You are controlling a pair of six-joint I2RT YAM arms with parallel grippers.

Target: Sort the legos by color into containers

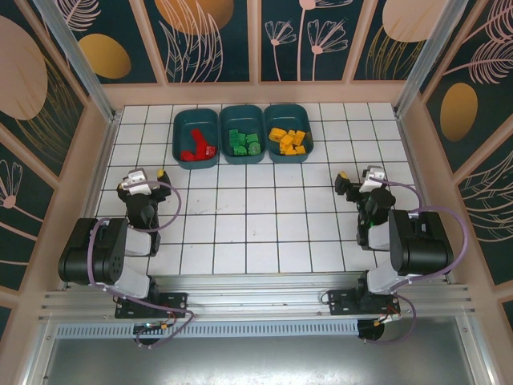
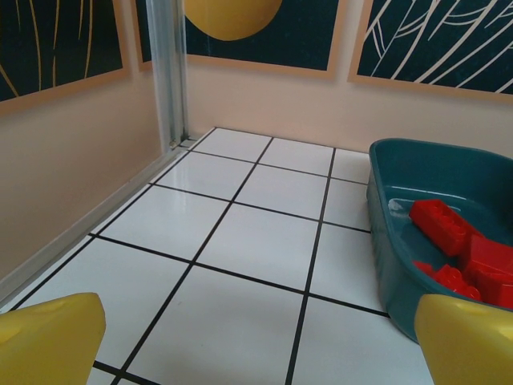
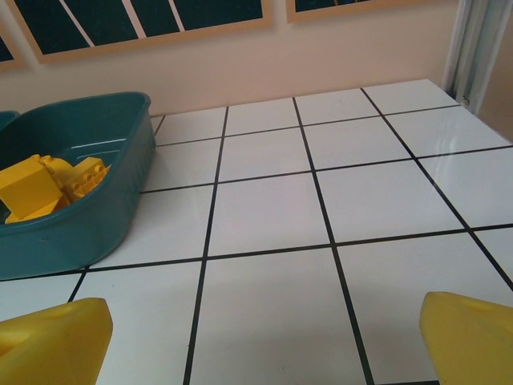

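Left claw (image 1: 149, 178) wide open and empty, right claw (image 1: 353, 184) the same, three teal tubs (image 1: 242, 110) in a row at the far side of the desk (image 1: 256, 224), red legos (image 1: 196, 150) left, green legos (image 1: 243, 143) middle, yellow legos (image 1: 290, 140) right.

– What do the arms look like?
– Black, blocky: left arm (image 1: 100, 253) lower left, right arm (image 1: 417, 241) lower right, each looped with lilac cable (image 1: 177, 207).
– The tips?
– Left gripper (image 2: 256, 353) has rounded yellow pads (image 2: 48, 341); right gripper (image 3: 264, 345) too.
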